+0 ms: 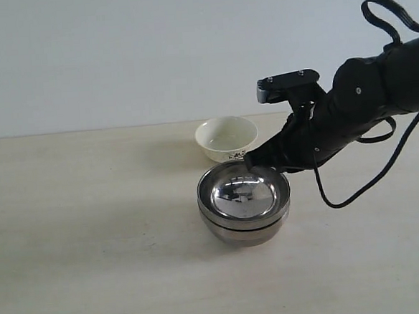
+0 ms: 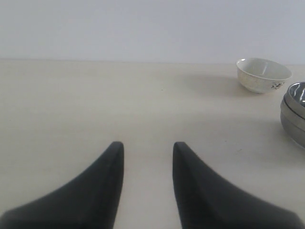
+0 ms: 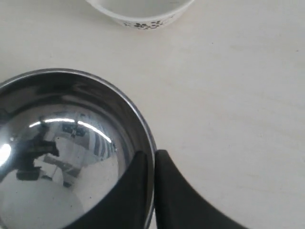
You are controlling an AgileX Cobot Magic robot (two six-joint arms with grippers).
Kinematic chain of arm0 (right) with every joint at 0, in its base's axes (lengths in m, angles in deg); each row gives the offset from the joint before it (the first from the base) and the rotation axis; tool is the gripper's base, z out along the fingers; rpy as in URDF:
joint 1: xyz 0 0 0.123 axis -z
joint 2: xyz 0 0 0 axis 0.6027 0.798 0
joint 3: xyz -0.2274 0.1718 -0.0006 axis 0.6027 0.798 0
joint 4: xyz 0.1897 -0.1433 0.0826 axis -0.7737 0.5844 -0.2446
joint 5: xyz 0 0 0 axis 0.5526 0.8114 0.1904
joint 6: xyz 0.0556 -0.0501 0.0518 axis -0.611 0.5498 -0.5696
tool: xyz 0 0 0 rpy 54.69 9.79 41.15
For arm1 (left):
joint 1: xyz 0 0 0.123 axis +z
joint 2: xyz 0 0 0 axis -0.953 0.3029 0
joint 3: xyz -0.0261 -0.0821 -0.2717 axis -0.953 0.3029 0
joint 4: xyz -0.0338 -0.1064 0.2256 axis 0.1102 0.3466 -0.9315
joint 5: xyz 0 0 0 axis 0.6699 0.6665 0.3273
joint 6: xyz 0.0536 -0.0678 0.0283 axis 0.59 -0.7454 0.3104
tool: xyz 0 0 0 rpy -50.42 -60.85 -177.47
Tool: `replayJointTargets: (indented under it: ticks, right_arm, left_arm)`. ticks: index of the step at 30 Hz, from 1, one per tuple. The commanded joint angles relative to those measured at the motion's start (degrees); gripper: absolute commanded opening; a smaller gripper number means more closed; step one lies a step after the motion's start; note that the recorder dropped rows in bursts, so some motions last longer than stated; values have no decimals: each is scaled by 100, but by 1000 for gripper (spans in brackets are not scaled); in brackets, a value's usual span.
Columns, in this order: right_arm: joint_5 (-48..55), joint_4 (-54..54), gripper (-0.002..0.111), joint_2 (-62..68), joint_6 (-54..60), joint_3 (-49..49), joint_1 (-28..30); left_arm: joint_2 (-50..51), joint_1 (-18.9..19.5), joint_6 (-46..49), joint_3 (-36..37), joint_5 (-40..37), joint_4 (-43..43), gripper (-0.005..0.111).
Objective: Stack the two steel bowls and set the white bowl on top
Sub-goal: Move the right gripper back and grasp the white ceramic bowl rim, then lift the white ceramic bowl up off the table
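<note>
Exterior view, items as I read them from the console.

Item 1, two steel bowls: nested at the middle of the table (image 1: 87, 252). The upper steel bowl (image 1: 242, 192) sits inside the lower steel bowl (image 1: 248, 237), with their rims close to level. I judge the stacking step done or all but done.

Item 2, white bowl (image 1: 227, 136): upright on the table just behind the stack and apart from it. It is empty and not held.

Item 3, right gripper (image 1: 256, 165): at the stack's rim on the side nearest the white bowl. The right wrist view shows one finger inside the rim and one outside. They are pinched almost together on the upper steel bowl, with only its thin wall between them.

Item 4, left gripper (image 2: 147, 147): partly open with nothing between its fingers. It is held high over bare table, well to the left of the bowls.

Item 5, hazards, my judgement.
- If I lift before the pinch lets go, the upper steel bowl comes up with the fingers, or tips and un-nests.
- If the inner finger drags on the polished wall as I withdraw, the whole stack may skate, since nothing braces it.
- The white bowl is close behind, so a careless retreat in that direction could knock it.
- Glazed ceramic on mirror steel will slide, so a release off centre or from too high could leave it tilted or make it bounce out.
</note>
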Motion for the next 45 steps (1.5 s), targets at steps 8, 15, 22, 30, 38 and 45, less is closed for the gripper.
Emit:
replayJointTargets:
  ticks: [8,15,22,30,38,45]
  right_arm:
    - [-521,-13,33,-185,-227,-519,8]
    - [-128,-27,62,725,-671,-1475,213]
    - [99,-111,62,1807,-684,-2597,406]
    - [392,-131,61,2996,-715,-3968,406]
    - [262,-140,30,3488,-730,-4451,406]
    - [24,-129,0,3550,-528,-4451,406]
  left_arm:
    - [-19,16,16,23,-4,7,32]
    - [-19,16,16,23,-4,7,32]
    - [-19,16,16,23,-4,7,32]
    - [-19,16,16,23,-4,7,32]
    - [-19,16,16,23,-4,7,32]
    - [-19,16,16,23,-4,7,32]
